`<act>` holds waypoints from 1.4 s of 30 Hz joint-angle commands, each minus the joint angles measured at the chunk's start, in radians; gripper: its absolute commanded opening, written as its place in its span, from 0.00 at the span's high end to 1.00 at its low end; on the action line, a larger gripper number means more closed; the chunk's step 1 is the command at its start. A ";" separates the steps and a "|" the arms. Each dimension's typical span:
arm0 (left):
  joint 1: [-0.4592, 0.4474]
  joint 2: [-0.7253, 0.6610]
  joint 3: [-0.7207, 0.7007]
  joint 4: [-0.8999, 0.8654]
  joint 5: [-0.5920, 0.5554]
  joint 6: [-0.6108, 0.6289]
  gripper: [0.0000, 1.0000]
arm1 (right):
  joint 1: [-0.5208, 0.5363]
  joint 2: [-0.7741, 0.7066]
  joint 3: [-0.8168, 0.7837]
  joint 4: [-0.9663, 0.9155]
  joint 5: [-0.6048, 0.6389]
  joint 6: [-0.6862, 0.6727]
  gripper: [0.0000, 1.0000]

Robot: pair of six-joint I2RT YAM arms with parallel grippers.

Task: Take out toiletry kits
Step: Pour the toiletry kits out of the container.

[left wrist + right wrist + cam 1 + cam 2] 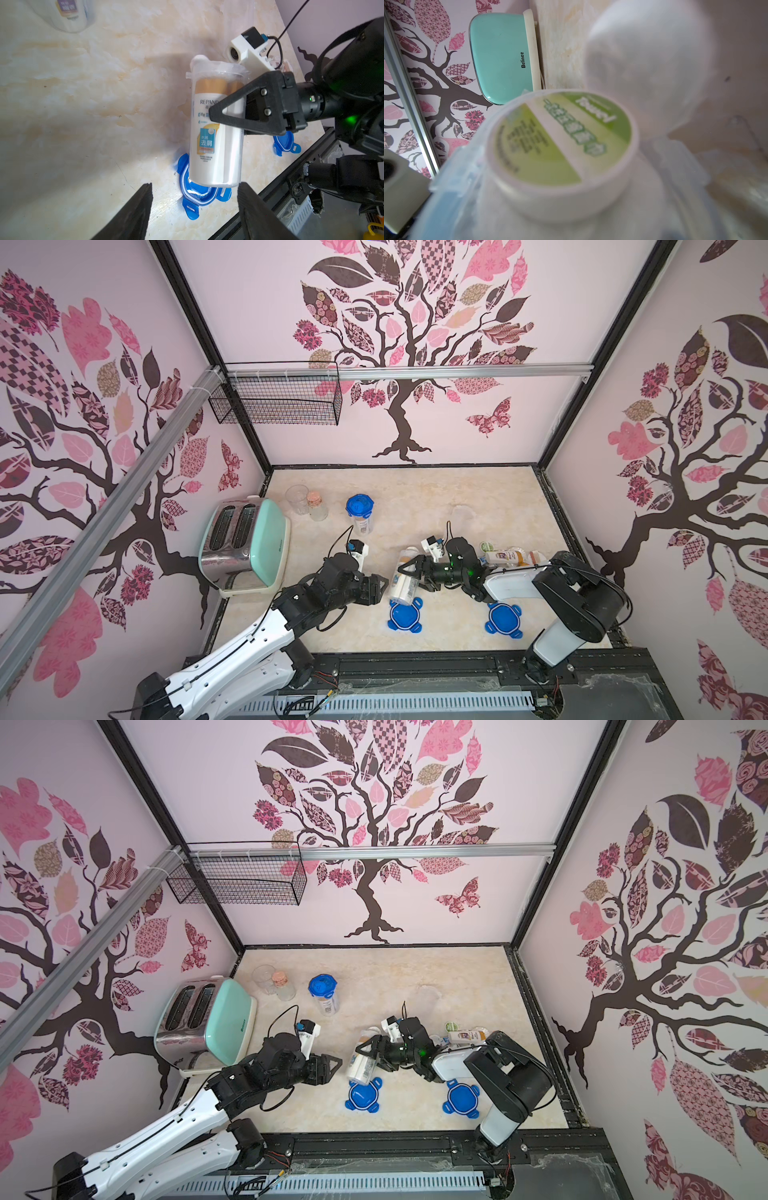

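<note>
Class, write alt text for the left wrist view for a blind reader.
The right pincer grips a lidless clear canister of yellow-capped white bottles, its base at a blue lid. The left pincer is open, empty.

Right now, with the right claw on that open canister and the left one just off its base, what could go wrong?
1. The canister is held with its base above a blue lid, so it may skid or pivot in the right claw.
2. The open left claw is close; closing in could knock the canister or hit the right claw.
3. Inside, the bottles lie with caps near the open mouth and might slide out and roll.
</note>
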 commanded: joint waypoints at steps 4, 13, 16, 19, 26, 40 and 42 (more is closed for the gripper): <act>-0.080 0.061 -0.041 0.194 -0.018 0.048 0.23 | -0.024 0.051 0.055 0.154 -0.144 0.178 0.49; -0.102 0.124 -0.133 0.360 -0.014 0.079 0.17 | -0.031 0.072 0.044 0.194 -0.159 0.227 0.49; -0.102 0.132 -0.161 0.414 0.006 0.066 0.17 | -0.034 0.090 0.038 0.242 -0.170 0.269 0.49; -0.103 0.147 -0.173 0.452 0.019 0.046 0.16 | -0.036 0.103 0.037 0.275 -0.175 0.299 0.48; -0.103 0.214 -0.165 0.466 0.000 0.013 0.16 | -0.036 0.120 0.028 0.322 -0.178 0.350 0.47; -0.103 0.132 -0.104 0.350 -0.095 -0.001 0.61 | -0.036 0.127 0.021 0.306 -0.171 0.357 0.21; -0.104 0.136 -0.067 0.292 -0.111 0.007 0.69 | -0.036 0.122 0.026 0.259 -0.171 0.327 0.16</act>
